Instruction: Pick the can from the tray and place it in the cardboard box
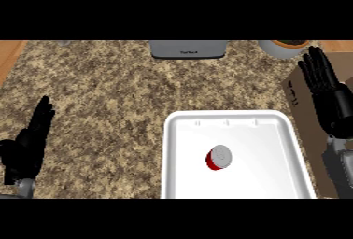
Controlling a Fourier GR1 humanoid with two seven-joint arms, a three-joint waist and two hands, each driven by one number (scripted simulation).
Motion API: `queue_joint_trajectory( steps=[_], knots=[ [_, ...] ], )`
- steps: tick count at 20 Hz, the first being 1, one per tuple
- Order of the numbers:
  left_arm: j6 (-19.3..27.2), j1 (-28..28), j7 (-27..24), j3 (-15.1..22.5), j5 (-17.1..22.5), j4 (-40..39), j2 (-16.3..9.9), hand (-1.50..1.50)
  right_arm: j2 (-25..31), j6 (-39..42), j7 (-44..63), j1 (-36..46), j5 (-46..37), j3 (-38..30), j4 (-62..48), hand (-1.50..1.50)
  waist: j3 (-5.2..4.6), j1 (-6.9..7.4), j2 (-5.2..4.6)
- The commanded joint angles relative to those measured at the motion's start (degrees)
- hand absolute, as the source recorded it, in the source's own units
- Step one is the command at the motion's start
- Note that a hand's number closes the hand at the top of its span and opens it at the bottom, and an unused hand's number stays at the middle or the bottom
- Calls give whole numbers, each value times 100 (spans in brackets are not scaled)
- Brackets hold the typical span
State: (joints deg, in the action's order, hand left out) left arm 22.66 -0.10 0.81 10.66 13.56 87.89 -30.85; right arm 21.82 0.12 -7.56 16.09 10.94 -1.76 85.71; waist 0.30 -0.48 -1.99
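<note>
the can [219, 157] stands in the middle of the white tray [180, 154], untouched. my right hand [331, 100] hangs open over the cardboard box [298, 91], fingers straight. i should swing it left, come down over the can and curl round its sides. my left hand [27, 140] rests open at the left edge.
</note>
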Motion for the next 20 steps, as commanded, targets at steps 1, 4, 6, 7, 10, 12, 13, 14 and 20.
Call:
queue_joint_trajectory(
  steps=[1,4,6,7,10,12,13,14,20],
  knots=[
    [24,-324,452,66,-114,114,231,0,-370,-125,-114,-320,-108,81,-181,150,-28,35,196],
    [-183,-140,66,-116,434,330,514,0,-83,85,-75,-635,720,-828,-408,150,-27,-5,201],
    [-324,-369,303,-324,837,696,518,0,4,142,112,-648,1131,-1242,-642,150,-23,-4,210],
    [-245,-373,223,-85,669,510,632,0,1542,206,89,-816,-1360,-48,-442,150,-168,-72,106],
    [-423,-370,260,-163,950,467,841,0,-6,-675,-579,-1368,-750,-429,-1170,-150,-26,16,181],
    [-394,-290,308,-74,841,650,913,0,-72,-969,-923,-1017,-1228,-242,-996,-150,-28,71,197],
    [-412,-441,666,-136,908,888,747,0,127,-639,-1378,-1263,-1155,-331,-997,-150,-25,49,203],
    [-346,-789,514,-163,803,296,954,0,-75,-742,-1397,-1246,-1314,-66,-619,-150,-30,-7,196],
    [-207,-697,793,-98,768,729,997,0,1622,689,-86,-1194,-1688,206,168,-150,-38,18,216]
  ],
)
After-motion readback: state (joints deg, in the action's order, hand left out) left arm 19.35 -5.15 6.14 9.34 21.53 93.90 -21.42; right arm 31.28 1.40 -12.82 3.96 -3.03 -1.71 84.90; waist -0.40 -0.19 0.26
